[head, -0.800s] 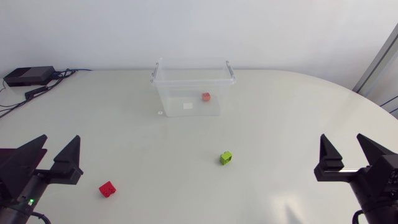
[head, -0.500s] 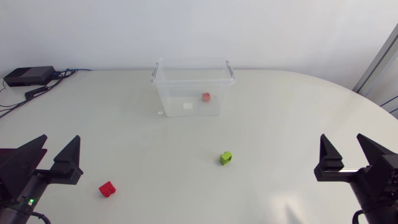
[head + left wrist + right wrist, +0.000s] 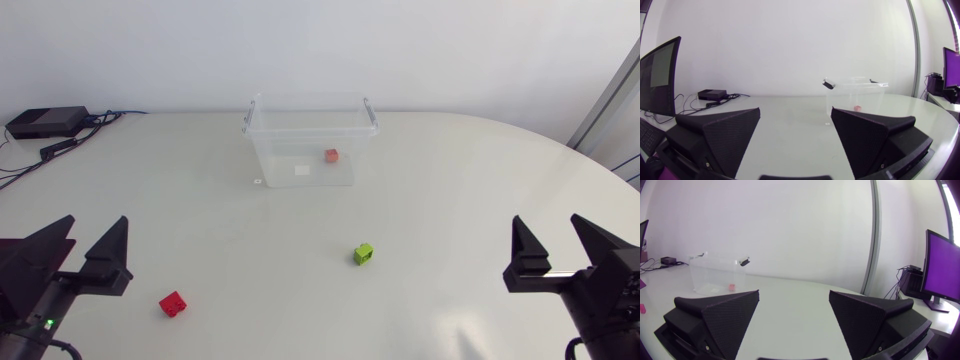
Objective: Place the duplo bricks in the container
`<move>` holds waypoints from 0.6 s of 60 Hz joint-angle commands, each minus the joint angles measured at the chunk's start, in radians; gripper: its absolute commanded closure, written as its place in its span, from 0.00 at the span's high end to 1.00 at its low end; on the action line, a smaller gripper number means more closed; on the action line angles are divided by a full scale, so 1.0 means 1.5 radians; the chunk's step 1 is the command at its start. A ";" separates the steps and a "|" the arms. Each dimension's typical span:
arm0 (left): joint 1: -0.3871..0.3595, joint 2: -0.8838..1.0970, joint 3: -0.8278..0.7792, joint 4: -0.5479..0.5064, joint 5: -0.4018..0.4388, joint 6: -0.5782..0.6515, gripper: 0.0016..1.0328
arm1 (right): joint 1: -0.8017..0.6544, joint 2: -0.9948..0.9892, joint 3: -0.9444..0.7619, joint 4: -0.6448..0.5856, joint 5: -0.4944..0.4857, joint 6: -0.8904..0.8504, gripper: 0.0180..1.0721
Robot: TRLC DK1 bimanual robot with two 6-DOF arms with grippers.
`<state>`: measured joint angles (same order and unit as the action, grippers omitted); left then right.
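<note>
L pincer (image 3: 97, 222) and R pincer (image 3: 546, 220) both gape open at opp. sides of the surface (image 3: 450, 190); orange brick (image 3: 331, 155) sits inside the clear container (image 3: 275, 160), green brick (image 3: 363, 254) lies in front of it nr mid-surface, red brick (image 3: 173, 303) lies nr the L pincer.

Brick (image 3: 331, 155) in container (image 3: 310, 98), two before it

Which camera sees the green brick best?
The head view. There the green brick lies in the open on the table, apart from the clear box, with nothing covering it. Neither the left wrist view nor the right wrist view shows it at all.
</note>
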<state>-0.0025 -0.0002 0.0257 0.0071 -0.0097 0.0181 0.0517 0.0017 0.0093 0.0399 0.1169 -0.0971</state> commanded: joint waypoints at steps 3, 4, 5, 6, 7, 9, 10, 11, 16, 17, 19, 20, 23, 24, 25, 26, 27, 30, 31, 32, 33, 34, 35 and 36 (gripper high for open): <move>-0.006 -0.010 -0.016 0.027 -0.008 -0.022 0.96 | 0.003 -0.006 -0.008 0.034 0.003 0.001 0.96; -0.004 -0.010 -0.016 0.030 -0.008 -0.022 0.96 | 0.003 -0.006 -0.008 0.040 0.004 -0.003 0.96; -0.004 -0.010 -0.016 0.034 -0.008 -0.022 0.96 | 0.003 -0.006 -0.007 0.044 0.005 -0.007 0.96; -0.004 -0.010 -0.015 0.046 -0.011 -0.020 0.96 | 0.003 -0.006 -0.006 0.050 0.006 -0.012 0.96; -0.004 -0.010 -0.016 0.053 -0.014 -0.019 0.96 | 0.003 -0.006 -0.005 0.053 0.007 -0.015 0.96; -0.004 -0.010 -0.015 0.066 -0.021 -0.017 0.96 | 0.003 -0.006 -0.002 0.059 0.009 -0.020 0.96; -0.006 -0.010 -0.015 0.072 -0.023 -0.016 0.96 | 0.003 -0.006 0.000 0.065 0.010 -0.024 0.96; -0.004 -0.010 -0.015 0.082 -0.026 -0.014 0.96 | 0.003 -0.006 0.002 0.072 0.011 -0.025 0.96; -0.003 -0.010 -0.008 0.120 -0.040 -0.004 0.96 | 0.002 -0.006 0.014 0.099 0.019 -0.039 0.96; -0.002 -0.010 -0.007 0.133 -0.043 0.000 0.96 | 0.002 -0.006 0.018 0.105 0.019 -0.043 0.96; -0.001 -0.010 -0.005 0.149 -0.048 0.003 0.96 | 0.002 -0.006 0.021 0.109 0.019 -0.043 0.96; -0.001 -0.010 -0.001 0.161 -0.051 0.004 0.96 | 0.002 -0.006 0.029 0.118 0.020 -0.045 0.96; 0.000 -0.010 0.009 0.183 -0.053 0.004 0.96 | 0.002 -0.006 0.040 0.132 0.023 -0.050 0.96; 0.000 -0.010 0.012 0.197 -0.053 0.004 0.96 | 0.002 -0.006 0.047 0.139 0.024 -0.051 0.96; 0.000 -0.010 0.016 0.204 -0.053 0.004 0.95 | 0.002 -0.006 0.054 0.142 0.027 -0.051 0.96; 0.000 -0.010 0.018 0.207 -0.053 0.004 0.95 | 0.002 -0.006 0.057 0.143 0.029 -0.052 0.96; 0.001 -0.010 0.024 0.209 -0.053 0.004 0.94 | 0.002 -0.006 0.065 0.146 0.030 -0.052 0.96; 0.001 -0.010 0.040 0.208 -0.053 0.004 0.94 | 0.002 -0.006 0.081 0.151 0.032 -0.053 0.96; 0.001 -0.011 0.046 0.209 -0.053 0.004 0.94 | 0.002 -0.006 0.088 0.153 0.036 -0.055 0.96; 0.001 -0.010 0.050 0.209 -0.053 0.004 0.94 | 0.003 -0.006 0.092 0.156 0.037 -0.056 0.96; 0.001 -0.011 0.057 0.210 -0.053 0.004 0.94 | 0.002 -0.006 0.097 0.163 0.038 -0.059 0.96; 0.001 -0.011 0.061 0.210 -0.053 0.004 0.94 | 0.002 -0.006 0.101 0.165 0.038 -0.061 0.96; 0.001 -0.011 0.069 0.210 -0.053 0.004 0.94 | 0.002 -0.006 0.106 0.170 0.038 -0.063 0.96; 0.001 -0.011 0.072 0.211 -0.053 0.004 0.94 | 0.002 -0.006 0.111 0.173 0.038 -0.067 0.96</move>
<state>-0.0021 -0.0002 0.0708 0.2947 -0.0845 0.0231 0.0517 0.0017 0.1265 0.2680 0.1623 -0.1677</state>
